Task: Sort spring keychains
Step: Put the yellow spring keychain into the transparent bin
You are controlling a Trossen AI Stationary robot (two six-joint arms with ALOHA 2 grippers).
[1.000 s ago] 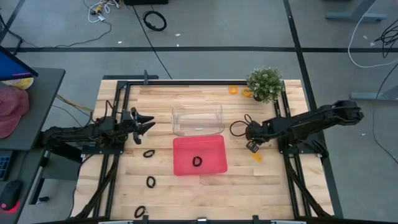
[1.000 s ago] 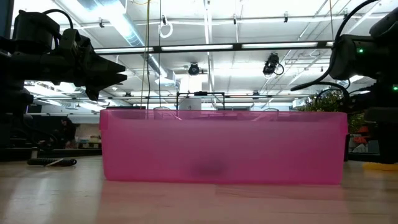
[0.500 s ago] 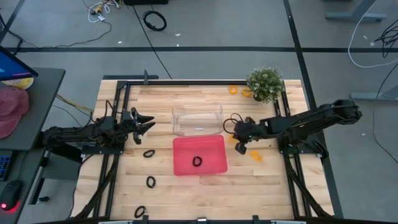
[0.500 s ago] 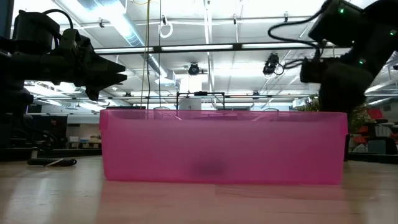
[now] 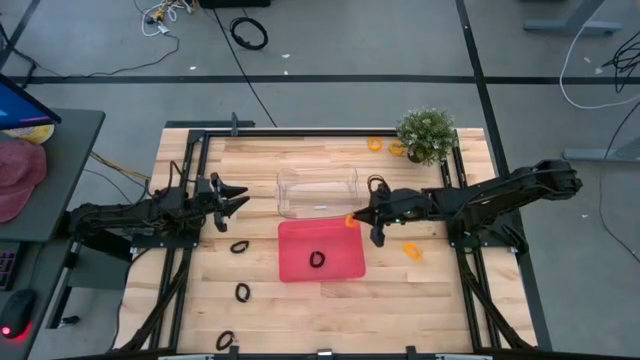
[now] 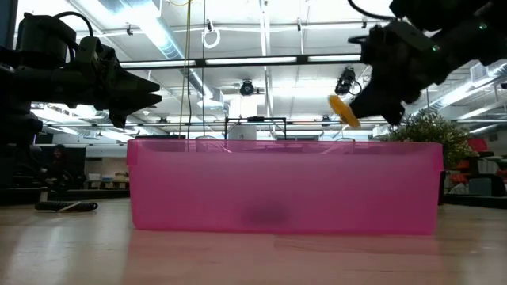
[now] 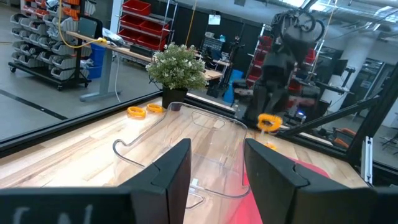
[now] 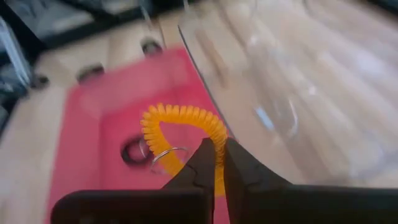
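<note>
My right gripper (image 5: 356, 217) is shut on an orange spring keychain (image 8: 181, 123) over the far right corner of the red tray (image 5: 345, 262). The low view shows the keychain (image 6: 342, 111) above the tray's rim. One black keychain (image 5: 317, 259) lies inside the tray. Three more black ones (image 5: 238, 246) (image 5: 242, 292) (image 5: 226, 341) lie on the table to the tray's left. Orange ones (image 5: 375, 144) lie right of the tray (image 5: 411, 249) and by the plant. My left gripper (image 5: 238, 200) waits open at the table's left, pointing level. My right gripper pinches one stretch of the orange coil (image 8: 217, 144) between its two fingertips. The fingers slant down toward the table's left. The rest of the loop and a small metal ring (image 8: 165, 155) stick out beyond the fingertips. The keychain is lifted clear.
A clear plastic container (image 5: 318, 192) stands just beyond the red tray's far side, close to my right gripper. A potted plant (image 5: 427, 135) stands at the far right corner. Bare wood lies near the table's front edge.
My right gripper has risen and gone toward the table's left, from the table right of the tray to the tray's far right corner. It has tipped from pointing down to a shallower slant. The orange keychain has come up off the table with it.
</note>
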